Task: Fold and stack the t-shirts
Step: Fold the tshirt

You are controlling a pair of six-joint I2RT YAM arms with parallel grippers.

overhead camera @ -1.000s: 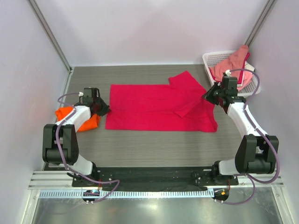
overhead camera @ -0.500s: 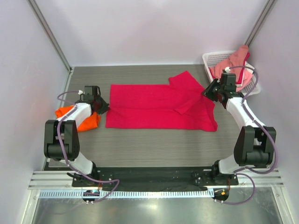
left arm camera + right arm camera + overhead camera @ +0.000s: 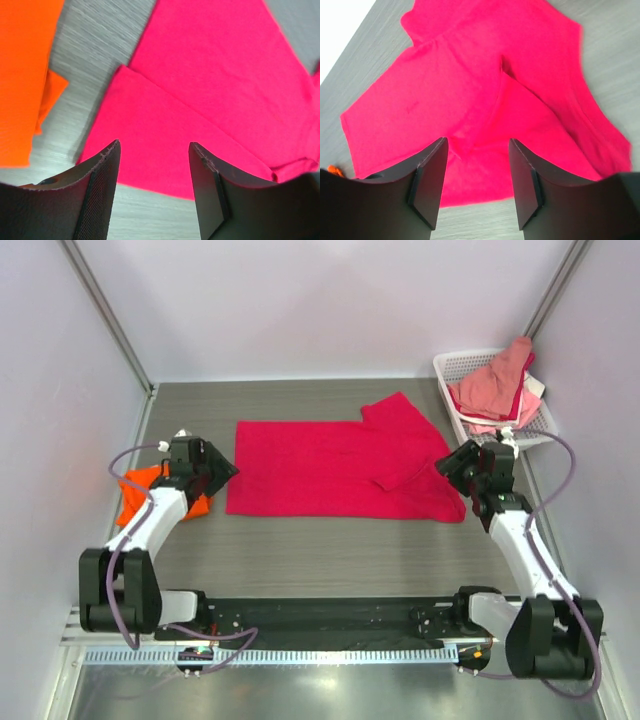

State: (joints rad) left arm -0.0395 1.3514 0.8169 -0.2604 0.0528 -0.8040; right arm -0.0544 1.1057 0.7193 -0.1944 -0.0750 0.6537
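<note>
Crimson t-shirt (image 3: 340, 470): lies spread flat on the table (image 3: 300, 550) between the two pairs of fingers. One sleeve is turned in over the body, the other juts out on the far side.
Orange t-shirt (image 3: 150, 498): a small heap outboard of the left fingers, parted from the crimson hem by a strip of bare table.
Left gripper (image 3: 155, 150): jaws wide and nothing between them. The fingers (image 3: 102, 185) frame the near corner of the crimson hem, and we judge them to be clear of the cloth.
Right gripper (image 3: 477, 145): jaws equally wide and empty. Its fingers (image 3: 430, 175) frame the turned-in sleeve and the body just beyond their tips.
Step in hand: we judge this to be the approach to a fold of the crimson t-shirt, one gripper poised at each end.
Next move: each gripper must descend onto the edge directly ahead of its fingers, pinch the cloth, then carry it across evenly.
Uncertain: a layered edge crosses the cloth ahead of the left fingers. It may be a fold, but the blur prevents a firm reading.
Basket (image 3: 455, 365): beyond the right fingers, holding pink garments (image 3: 495, 385).
</note>
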